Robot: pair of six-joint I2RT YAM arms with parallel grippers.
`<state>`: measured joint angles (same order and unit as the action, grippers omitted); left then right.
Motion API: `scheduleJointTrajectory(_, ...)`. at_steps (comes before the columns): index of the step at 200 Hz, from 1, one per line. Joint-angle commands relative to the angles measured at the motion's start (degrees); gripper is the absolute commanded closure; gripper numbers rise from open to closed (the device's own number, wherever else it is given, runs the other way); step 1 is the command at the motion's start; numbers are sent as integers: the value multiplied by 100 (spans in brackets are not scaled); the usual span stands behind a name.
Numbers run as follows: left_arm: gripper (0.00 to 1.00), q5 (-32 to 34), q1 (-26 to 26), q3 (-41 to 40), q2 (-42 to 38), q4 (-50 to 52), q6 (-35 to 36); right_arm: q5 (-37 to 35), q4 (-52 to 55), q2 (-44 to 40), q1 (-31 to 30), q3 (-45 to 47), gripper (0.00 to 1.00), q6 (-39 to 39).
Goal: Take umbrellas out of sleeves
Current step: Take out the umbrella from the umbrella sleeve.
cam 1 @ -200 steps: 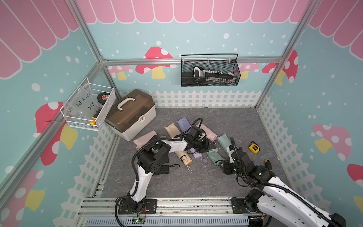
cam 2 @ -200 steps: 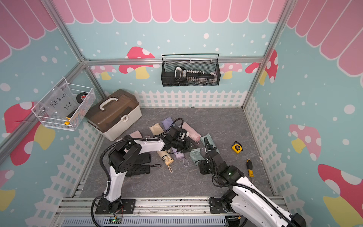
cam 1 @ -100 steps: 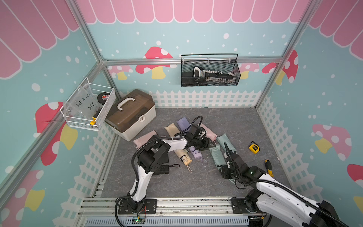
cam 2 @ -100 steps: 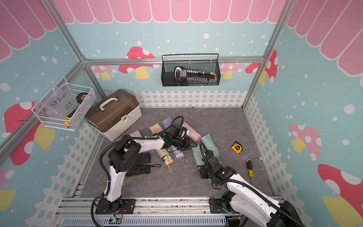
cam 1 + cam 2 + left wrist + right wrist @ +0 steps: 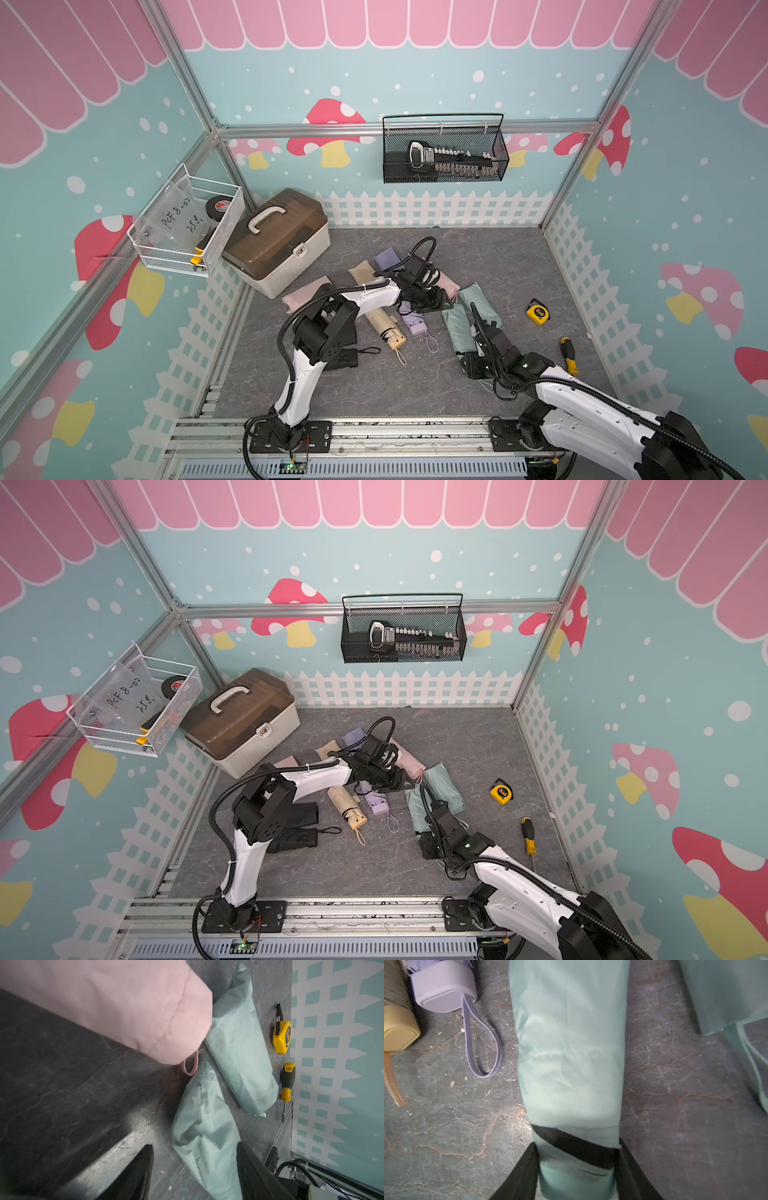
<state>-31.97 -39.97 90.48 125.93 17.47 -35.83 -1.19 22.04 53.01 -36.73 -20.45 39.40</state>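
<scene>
Mint compact umbrella [image 5: 575, 1180] on grey marbled flooring [image 5: 374, 386], within teal mushroom-print walls [image 5: 374, 62], is clamped at its handle by the right gripper [image 5: 577, 1142]; the left gripper [image 5: 195, 1144] is spread open astride its limp mint fabric sleeve [image 5: 203, 1115].

Sleeved mint umbrella [image 5: 419, 812] — right pincer [image 5: 431, 848] at near end, left pincer [image 5: 401, 786] at far.

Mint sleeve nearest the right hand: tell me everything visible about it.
The mint sleeve is thin, smooth, faintly shiny fabric, creased, with a stitched seam across it. It lies on the grey floor, bulging as if filled. At its open end a mint umbrella handle with a dark band across it sticks out, clamped in the right hand. The open left hand straddles its tapered far end. A second mint sleeve lies beside it.
</scene>
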Motion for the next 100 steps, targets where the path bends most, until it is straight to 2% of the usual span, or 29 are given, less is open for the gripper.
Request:
scheduleJointTrajectory(1, 37, -114, -96, 212, 313, -33, -94, 249, -339, -85, 8, 153, 80, -138)
scheduleJointTrajectory(55, 37, -292, -195, 113, 400, -410, -401, 315, -610, -94, 8, 277, 80, 15)
scheduleJointTrajectory(73, 41, -388, -196, 57, 369, -612, -518, 311, -636, -42, 8, 257, 80, -1)
scheduleJointTrajectory(81, 46, -457, -196, 42, 371, -692, -555, 325, -669, -22, 6, 236, 80, -13)
scheduleJointTrajectory(89, 56, -494, -196, 45, 384, -741, -575, 347, -718, 3, 8, 231, 80, -18)
scheduleJointTrajectory(100, 81, -494, -188, 33, 397, -776, -574, 348, -746, 40, 2, 206, 80, -12)
